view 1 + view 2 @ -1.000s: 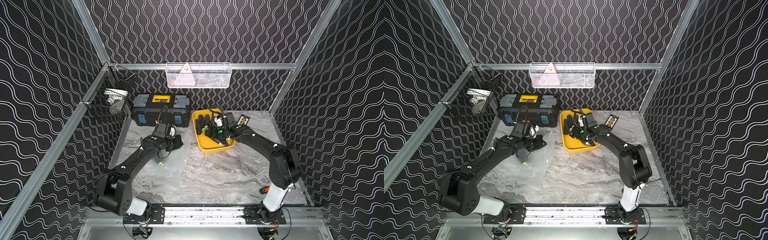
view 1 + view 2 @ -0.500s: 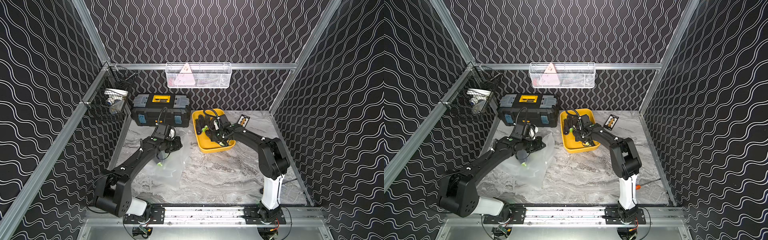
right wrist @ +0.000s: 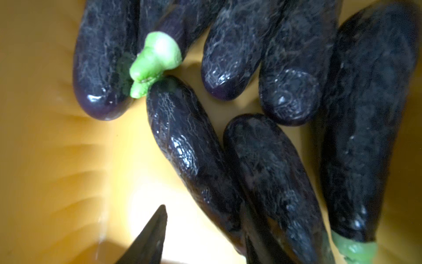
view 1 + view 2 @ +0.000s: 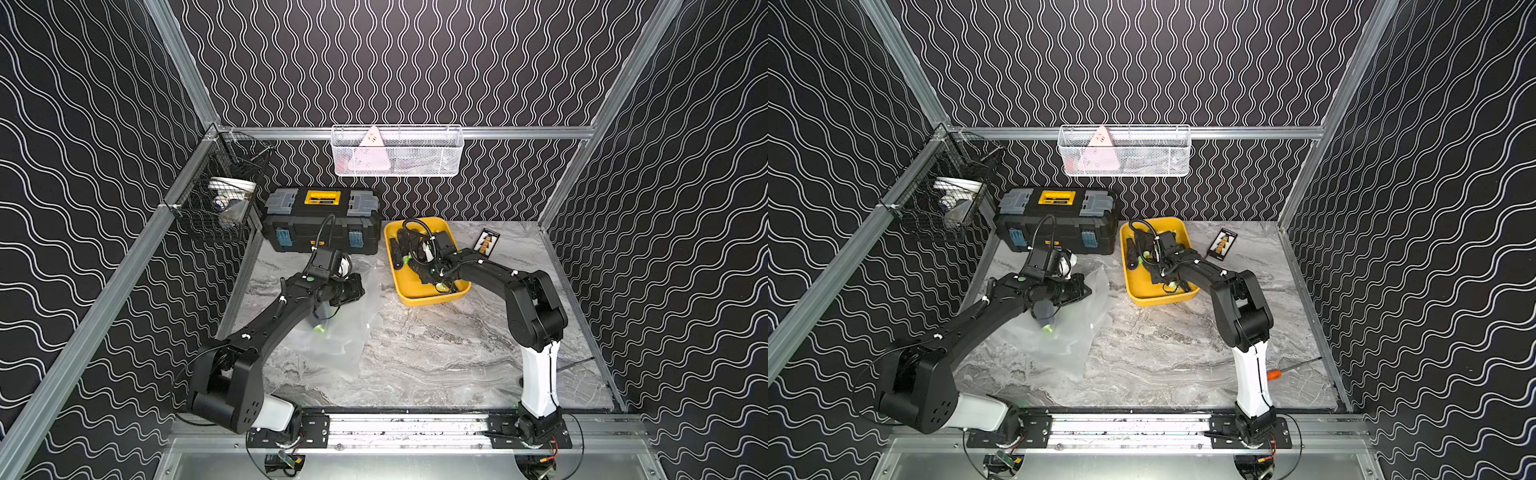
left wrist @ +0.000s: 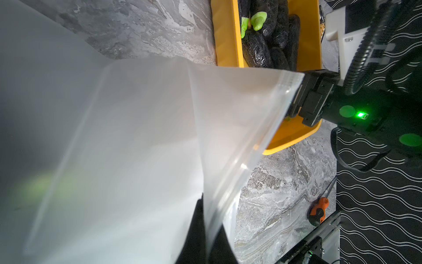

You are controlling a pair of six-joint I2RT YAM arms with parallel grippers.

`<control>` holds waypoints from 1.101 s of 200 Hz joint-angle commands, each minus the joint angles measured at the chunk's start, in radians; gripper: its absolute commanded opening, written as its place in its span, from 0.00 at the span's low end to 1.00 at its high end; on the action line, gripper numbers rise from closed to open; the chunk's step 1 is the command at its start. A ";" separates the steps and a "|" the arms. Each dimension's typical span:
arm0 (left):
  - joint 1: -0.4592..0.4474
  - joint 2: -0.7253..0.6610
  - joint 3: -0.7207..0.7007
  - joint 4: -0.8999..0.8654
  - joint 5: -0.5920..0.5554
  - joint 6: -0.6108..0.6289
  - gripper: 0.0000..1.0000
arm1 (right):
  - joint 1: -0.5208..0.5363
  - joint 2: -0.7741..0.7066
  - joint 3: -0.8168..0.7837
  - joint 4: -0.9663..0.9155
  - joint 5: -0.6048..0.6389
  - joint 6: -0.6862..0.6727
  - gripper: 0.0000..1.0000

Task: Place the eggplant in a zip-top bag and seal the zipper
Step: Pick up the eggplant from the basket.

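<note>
While the left gripper is pinching the zipper edge of the zip-top bag and holding that edge lifted off the marbled tabletop, the right gripper is reaching down into the yellow tray, where the eggplants are lying packed side by side. Its jaws are standing partly apart astride one eggplant; bare tray is showing between one finger and the skin, so no grip is made yet. This eggplant's long axis is running straight out from between the fingers, its rounded end farthest away and touching a neighbour's green stem. The right arm is by far the nearer one. The skins are looking glossy and wrinkled, so probably slippery. The outer finger is getting free tray floor, whereas the inner one appears to be wedging between two eggplants. The bag is lying just beside the tray, with a dark, green-tipped shape showing through it. Whether its mouth is gaping cannot be told.
</note>
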 commanded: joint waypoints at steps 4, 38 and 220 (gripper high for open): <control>0.001 0.003 0.008 -0.009 -0.009 0.009 0.00 | 0.003 0.016 0.002 -0.055 -0.027 -0.019 0.54; 0.001 0.004 0.019 -0.017 -0.014 0.015 0.00 | 0.003 -0.032 -0.003 -0.044 -0.003 -0.039 0.58; 0.002 0.008 0.020 -0.022 -0.018 0.021 0.00 | 0.016 0.001 -0.009 0.002 -0.119 -0.030 0.39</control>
